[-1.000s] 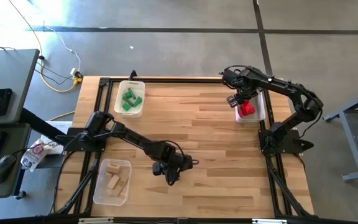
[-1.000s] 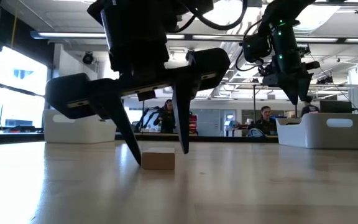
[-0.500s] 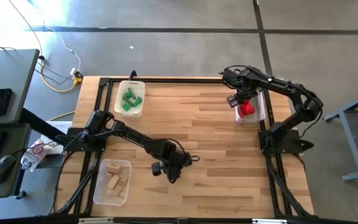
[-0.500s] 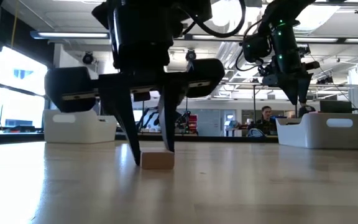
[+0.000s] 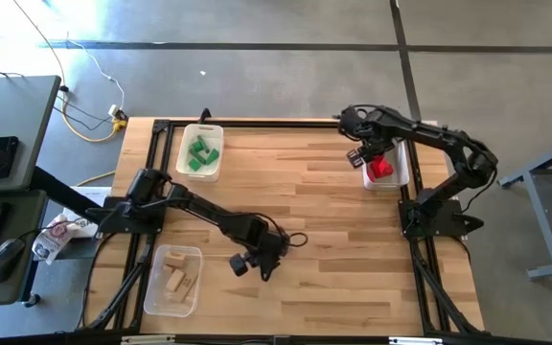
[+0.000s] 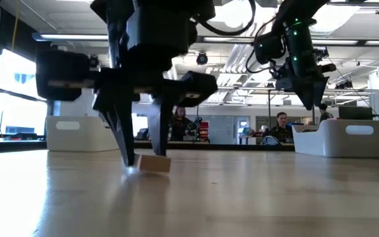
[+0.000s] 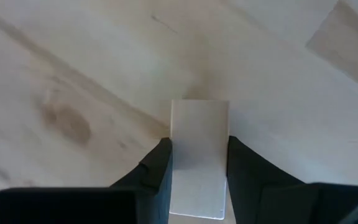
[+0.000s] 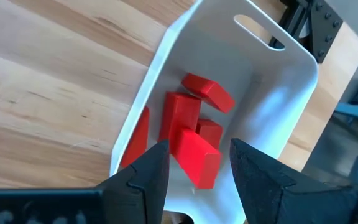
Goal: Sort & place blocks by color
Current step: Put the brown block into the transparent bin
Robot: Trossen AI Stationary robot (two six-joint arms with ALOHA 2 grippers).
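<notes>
Sorting looks nearly done: green blocks (image 5: 200, 152), red blocks (image 8: 191, 140) and plain blocks (image 5: 175, 278) sit in separate bins, and one plain wood block (image 6: 154, 163) remains mid-table. The left gripper (image 6: 141, 155) reaches down and pinches it, tilted, while the right gripper (image 8: 194, 167) hovers spread and empty over the red bin (image 8: 291, 81).

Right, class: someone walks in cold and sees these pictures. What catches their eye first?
Probably the left gripper near the table's front middle, its fingers closed on a plain wooden block that looks tilted off the surface. Next, the red blocks piled in the bin at the far right, with the right gripper hanging open above them.
</notes>
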